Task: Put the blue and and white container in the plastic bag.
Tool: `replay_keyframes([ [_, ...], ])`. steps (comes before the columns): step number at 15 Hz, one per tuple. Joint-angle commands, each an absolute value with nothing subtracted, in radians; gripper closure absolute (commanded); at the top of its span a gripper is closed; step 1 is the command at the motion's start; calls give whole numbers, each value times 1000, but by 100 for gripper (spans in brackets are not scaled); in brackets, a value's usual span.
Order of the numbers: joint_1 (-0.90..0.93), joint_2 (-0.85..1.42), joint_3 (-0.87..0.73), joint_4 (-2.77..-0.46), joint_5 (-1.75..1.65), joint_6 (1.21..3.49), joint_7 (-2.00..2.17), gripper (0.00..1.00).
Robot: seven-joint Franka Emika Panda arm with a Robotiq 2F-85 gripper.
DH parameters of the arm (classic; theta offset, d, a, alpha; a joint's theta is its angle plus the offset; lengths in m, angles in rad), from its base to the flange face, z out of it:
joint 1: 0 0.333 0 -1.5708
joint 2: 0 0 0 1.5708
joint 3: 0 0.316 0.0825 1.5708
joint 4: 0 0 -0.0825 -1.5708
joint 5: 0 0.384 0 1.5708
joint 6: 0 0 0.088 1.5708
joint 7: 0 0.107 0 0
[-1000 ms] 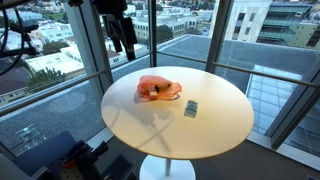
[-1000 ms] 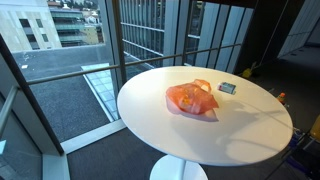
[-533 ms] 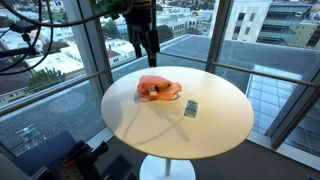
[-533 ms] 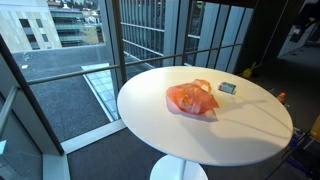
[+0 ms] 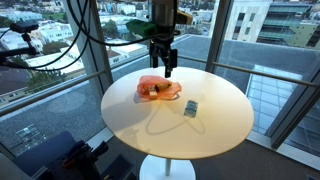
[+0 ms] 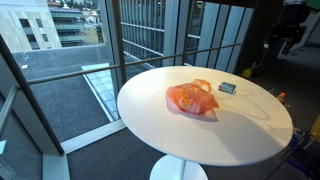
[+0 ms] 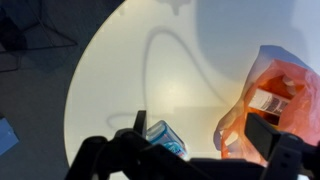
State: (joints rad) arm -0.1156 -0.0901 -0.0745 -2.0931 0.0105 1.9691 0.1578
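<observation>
The blue and white container (image 5: 190,108) lies on the round white table (image 5: 200,135), just beside the orange plastic bag (image 5: 158,89). Both also show in an exterior view, the container (image 6: 227,88) and the bag (image 6: 191,98). My gripper (image 5: 167,62) hangs well above the table, between the bag and the container, open and empty. In the wrist view the container (image 7: 165,137) sits by one finger and the bag (image 7: 270,100) by the other, with the gripper (image 7: 200,132) open above them. The bag holds some items.
The table (image 6: 230,135) stands on a single pedestal next to floor-to-ceiling glass walls with metal frames (image 5: 212,40). Dark equipment (image 5: 60,155) sits on the floor by the table. The arm enters an exterior view at the top right (image 6: 290,20).
The arm has swung a short way above the table, to between the bag and the container, and has dropped lower. Bag and container have not moved.
</observation>
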Motion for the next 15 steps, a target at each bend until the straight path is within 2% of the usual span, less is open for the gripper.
replay_keyframes([
  [1,-110,-65,-83,-2073,15,1965,158,0],
  [6,-108,-47,-84,-2066,16,1966,157,0],
  [15,-121,68,-106,-2044,19,2130,2,0],
])
